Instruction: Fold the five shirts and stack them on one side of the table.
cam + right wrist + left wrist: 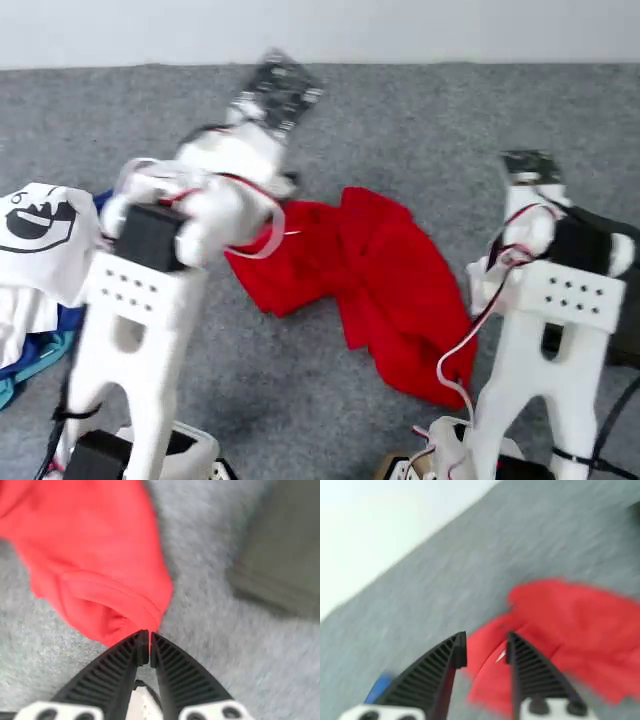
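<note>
Above the red shirt (95, 555) hem, right gripper (149, 641) closed; grip unclear

- I can read no words, numbers, labels or signs in any of my three views.
- The white shirt (45, 262) on the left arm's side of the table (400, 130) has a black printed figure on it. To me it looks like a drawing, not lettering.
- A small black mark sits near the top of that print. It is too blurred for me to tell whether it is a character.
</note>
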{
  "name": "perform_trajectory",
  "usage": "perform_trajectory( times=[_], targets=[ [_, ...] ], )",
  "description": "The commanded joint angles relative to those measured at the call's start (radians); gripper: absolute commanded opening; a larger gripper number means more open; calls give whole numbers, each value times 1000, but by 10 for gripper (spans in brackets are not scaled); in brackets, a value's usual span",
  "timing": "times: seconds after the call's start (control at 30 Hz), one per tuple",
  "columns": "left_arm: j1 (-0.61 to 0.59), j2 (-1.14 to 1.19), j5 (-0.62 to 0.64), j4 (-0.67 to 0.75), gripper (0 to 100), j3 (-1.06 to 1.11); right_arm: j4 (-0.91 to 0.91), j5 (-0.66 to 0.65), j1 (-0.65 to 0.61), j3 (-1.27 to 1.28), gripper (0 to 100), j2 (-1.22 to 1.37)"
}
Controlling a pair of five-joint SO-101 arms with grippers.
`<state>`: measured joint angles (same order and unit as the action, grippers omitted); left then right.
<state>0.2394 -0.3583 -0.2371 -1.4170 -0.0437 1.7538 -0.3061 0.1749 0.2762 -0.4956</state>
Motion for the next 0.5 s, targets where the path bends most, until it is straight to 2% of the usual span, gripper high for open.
perform_trajectory(
  times=[0.0,0.27,0.37,0.47],
  targets=[
    [-196,-34,-94,-77,39,-39,47,-43,-140,3,8,-39],
    [-569,-31,-117,-95,18,16,38,-58,-509,222,8,-33],
    [-644,-28,-117,-94,18,68,21,-104,-611,242,8,25],
    [-684,-32,-112,-77,18,124,-36,-110,-659,235,9,134]
  ],
)
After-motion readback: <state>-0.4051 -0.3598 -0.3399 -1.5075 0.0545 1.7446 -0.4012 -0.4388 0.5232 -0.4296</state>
